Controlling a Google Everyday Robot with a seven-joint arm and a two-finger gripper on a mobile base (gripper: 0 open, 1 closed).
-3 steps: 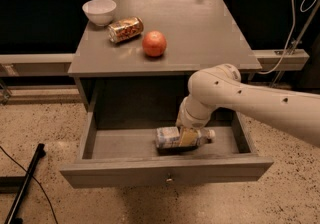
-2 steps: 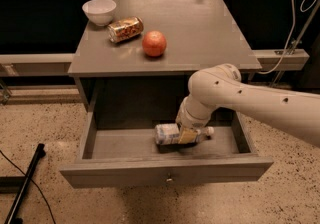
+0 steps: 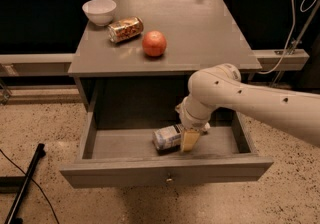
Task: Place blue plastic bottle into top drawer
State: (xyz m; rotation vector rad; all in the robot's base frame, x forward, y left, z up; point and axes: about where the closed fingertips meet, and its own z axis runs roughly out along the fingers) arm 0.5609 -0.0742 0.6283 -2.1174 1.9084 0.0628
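Camera view: looks down from the front onto a grey cabinet and its pulled-out drawer.
Floor, far left: a black pole (image 3: 25, 178) lies slanted on the speckled floor.
Cabinet surface (image 3: 205, 28): at its back left stands a white bowl (image 3: 99, 10); just to the right of it a gold-patterned can (image 3: 125, 29) lies on its side; near that, further right, sits a red apple (image 3: 154, 43).
Top drawer (image 3: 125, 175): open toward the camera, with a small round knob (image 3: 169, 179) in the middle of its front panel.
Blue plastic bottle (image 3: 166, 137): lies on its side on the drawer floor, right of centre, near the front panel.
Gripper (image 3: 190, 141): down inside the drawer at the bottle's right end, overlapping it.
Grip: open, holding nothing.
Arm (image 3: 260, 103): white, reaching in from the right over the drawer's right wall.
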